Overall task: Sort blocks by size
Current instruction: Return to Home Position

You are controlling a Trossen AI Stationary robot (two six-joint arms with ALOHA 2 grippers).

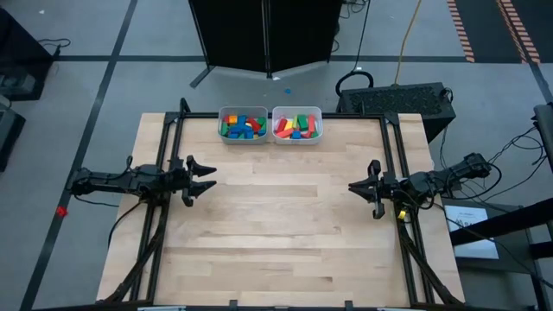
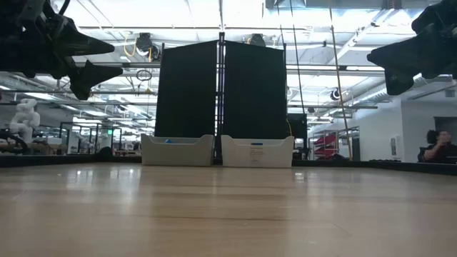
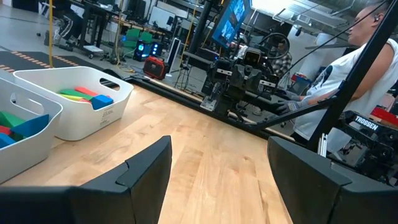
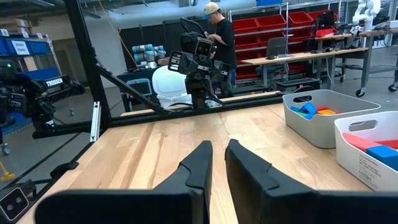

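Two bins (image 2: pixel 177 151) of blocks (image 1: pixel 244 127); person (image 4: pixel 217 28) beyond table (image 1: pixel 276 225).

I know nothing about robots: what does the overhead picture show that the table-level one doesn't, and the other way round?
Only the high view looks down into the left pale rectangular bin and the right pale rectangular bin at the coloured toy blocks inside. Only the low view shows the room behind, with a seated person at far right. Both show the bins, the wooden table, the left gripper and the right gripper.
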